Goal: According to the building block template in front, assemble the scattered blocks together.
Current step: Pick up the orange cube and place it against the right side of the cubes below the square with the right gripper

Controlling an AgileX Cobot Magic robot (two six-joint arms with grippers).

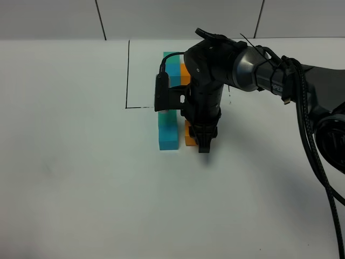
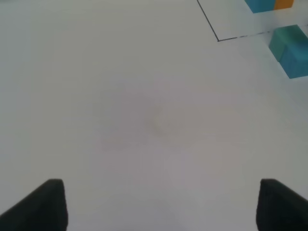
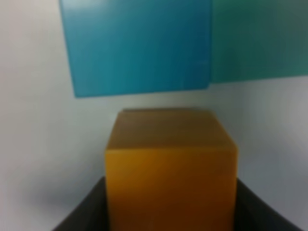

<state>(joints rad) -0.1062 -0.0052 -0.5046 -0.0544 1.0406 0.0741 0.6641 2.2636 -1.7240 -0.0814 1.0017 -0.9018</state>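
The template sits at the back inside a thin black frame (image 1: 128,75): teal-green cube (image 1: 172,56), blue cube (image 1: 173,76), orange cube (image 1: 185,72), partly hidden by the right arm. In front, the loose teal-green cube (image 1: 166,116) and sky-blue cube (image 1: 168,136) touch in a column. The loose orange cube (image 1: 189,136) sits just right of the sky-blue one. My right gripper (image 1: 204,144) points down over it. In the right wrist view the gripper (image 3: 168,214) is shut on the orange cube (image 3: 171,168), with a small gap to the sky-blue cube (image 3: 139,45). My left gripper (image 2: 156,207) is open and empty.
The white tabletop (image 1: 81,189) spreads to the left and front of the cubes. The right arm and its black cables (image 1: 312,145) cross the right side. In the left wrist view the frame corner (image 2: 219,39) and the loose teal-green and blue cubes (image 2: 291,48) show far off.
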